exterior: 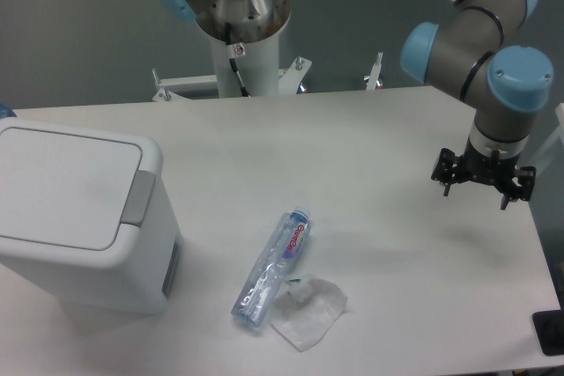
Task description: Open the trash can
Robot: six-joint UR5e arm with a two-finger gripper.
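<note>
The trash can (75, 217) sits at the counter's (370, 138) left, lid down; it looks light, stiff plastic, best pressed at its grey tab (138, 198). The gripper (480, 184) hovers far right, spread and empty.

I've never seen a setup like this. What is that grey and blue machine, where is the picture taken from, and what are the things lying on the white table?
The grey tubes with blue caps are the joints of one robot arm. At its end, on the right, hangs its gripper, a small black claw with two fingers; it is above the table and holds nothing. Whether the fingers are spread or closed is hard to tell from here. The picture comes from a single fixed camera looking down at the table from the front. On the left stands the trash can, a big white bin with its lid down and a grey push tab on the lid's right edge. Near the middle lies a clear plastic bottle on its side, and touching its lower end is a crumpled piece of clear plastic.
</note>
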